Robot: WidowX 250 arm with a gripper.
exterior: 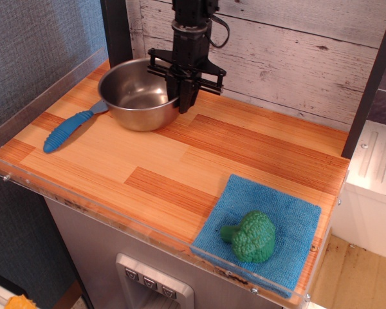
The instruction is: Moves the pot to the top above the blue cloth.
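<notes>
The pot (135, 95), a shiny steel bowl with no handles, is at the back left of the wooden table and tilts a little, raised on its right side. My gripper (184, 98) hangs from the black arm and is shut on the pot's right rim. The blue cloth (270, 225), a fuzzy square towel, lies flat at the front right corner, far from the pot. A green broccoli toy (252, 236) sits on the cloth.
A blue-handled plastic fork (69, 126) lies left of the pot, its tines under the pot's edge. A clear acrylic rim (103, 215) borders the table. A white plank wall (289, 58) stands behind. A dark post (370, 84) rises at the right.
</notes>
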